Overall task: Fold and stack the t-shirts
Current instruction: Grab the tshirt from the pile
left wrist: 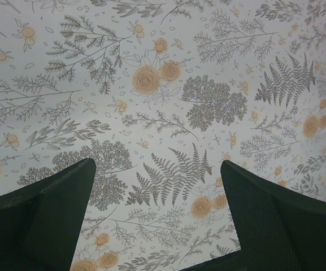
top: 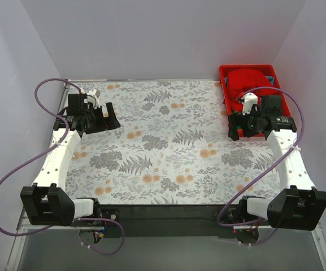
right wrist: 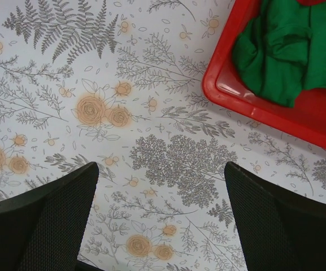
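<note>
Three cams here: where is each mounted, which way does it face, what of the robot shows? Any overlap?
Top external: high behind the bases, looking down over the floral table; both arms, left gripper and right gripper show.
Left wrist: on the left wrist, facing down at the table; its open fingers show.
Right wrist: on the right wrist, facing down; open fingers, red tray, green t-shirt.
Shared: top and right wrist both see the tray.
</note>
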Available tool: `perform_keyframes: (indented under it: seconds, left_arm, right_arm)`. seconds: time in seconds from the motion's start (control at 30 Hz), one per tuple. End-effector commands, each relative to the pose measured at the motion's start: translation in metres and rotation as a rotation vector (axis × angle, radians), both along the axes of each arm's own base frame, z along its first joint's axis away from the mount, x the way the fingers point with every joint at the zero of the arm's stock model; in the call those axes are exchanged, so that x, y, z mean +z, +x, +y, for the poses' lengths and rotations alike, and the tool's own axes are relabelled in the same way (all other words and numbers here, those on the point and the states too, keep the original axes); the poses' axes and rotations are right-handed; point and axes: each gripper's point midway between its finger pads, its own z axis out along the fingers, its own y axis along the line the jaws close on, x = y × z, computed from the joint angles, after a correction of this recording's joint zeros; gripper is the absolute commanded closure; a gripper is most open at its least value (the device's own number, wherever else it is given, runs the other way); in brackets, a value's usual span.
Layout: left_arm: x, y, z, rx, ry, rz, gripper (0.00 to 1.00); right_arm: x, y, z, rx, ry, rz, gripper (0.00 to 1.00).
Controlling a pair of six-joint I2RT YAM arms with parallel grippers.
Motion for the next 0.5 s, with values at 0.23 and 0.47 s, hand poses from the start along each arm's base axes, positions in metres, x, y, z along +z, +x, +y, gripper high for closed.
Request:
perform_keyframes:
  seconds: [0.23, 0.47]
  left_arm:
    - [0.071, 0.036, 0.007, -0.079, 0.11, -0.299, 0.07]
    - [0.051, 0.029, -0.007, -0.135, 0.045, -0.227, 0.07]
  right_arm:
    - [0.061, 0.088, -0.031, 0.045, -0.073, -0.146, 0.02]
    - [0.068, 0.18, -0.066, -0.029, -0.092, -0.179, 0.01]
